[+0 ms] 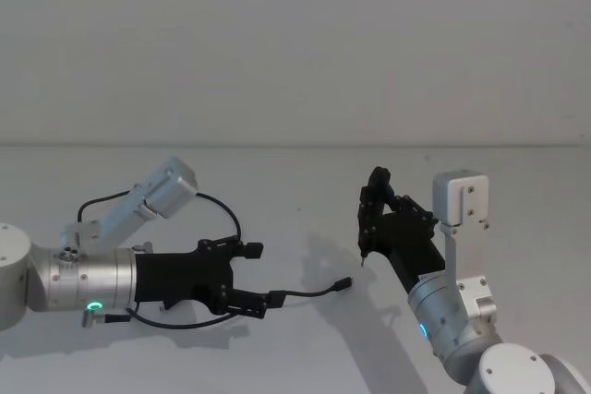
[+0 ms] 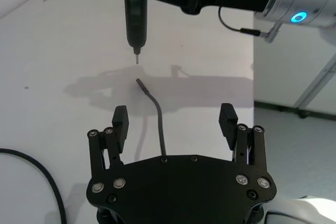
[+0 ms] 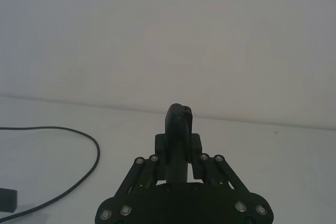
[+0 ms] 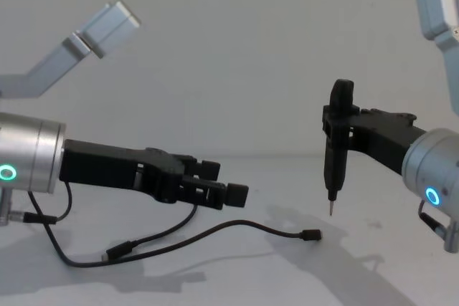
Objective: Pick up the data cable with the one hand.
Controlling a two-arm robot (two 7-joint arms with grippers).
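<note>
**Two fingers (image 2: 121, 124) spread wide over the data cable (image 2: 160, 129)**

Reaching in from the left, the left gripper (image 1: 261, 276) hovers just above the white table (image 1: 305, 182). Its forked fingers stand far apart and grip nothing. From the left wrist view, the cable runs out from under the palm about midway between the two fingertips (touching neither). It then bends and ends in a small plug (image 2: 139, 82) beyond them. In the head view that plug lies on the table just right of the gripper, and the cable trails back left beneath the near finger. The chest view shows it resting in loose curves on the table below the gripper. On the right, the right gripper (image 1: 374, 217) is raised, its fingers pressed together on an upright pen-like tool (image 4: 336, 155). The tool's metal tip points down, near the plug but clear of it.
</note>
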